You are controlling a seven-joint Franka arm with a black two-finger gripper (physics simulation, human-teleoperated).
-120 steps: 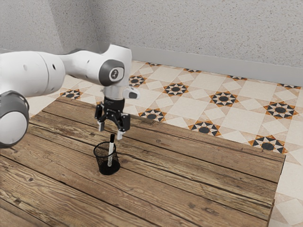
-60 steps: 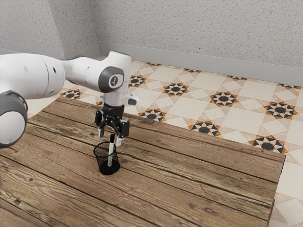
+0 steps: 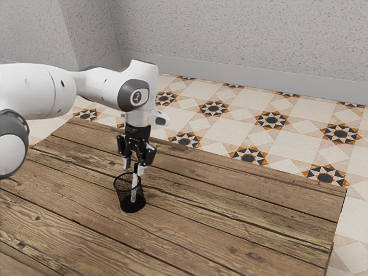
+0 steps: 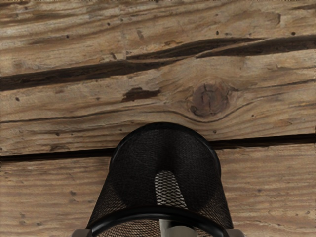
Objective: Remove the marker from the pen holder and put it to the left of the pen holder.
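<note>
Pincer (image 3: 134,169) narrowing since earlier frame, hanging part-open above pen holder (image 3: 123,198), gripping nothing; one marker (image 3: 135,179), white, black-topped, standing inside pen holder.

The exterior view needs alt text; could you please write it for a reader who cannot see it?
A white robot arm holds its open tool over a black mesh pen holder, with a black-capped white marker standing inside. The holder sits on a wooden table; behind are a tiled floor and a gray wall.
</note>
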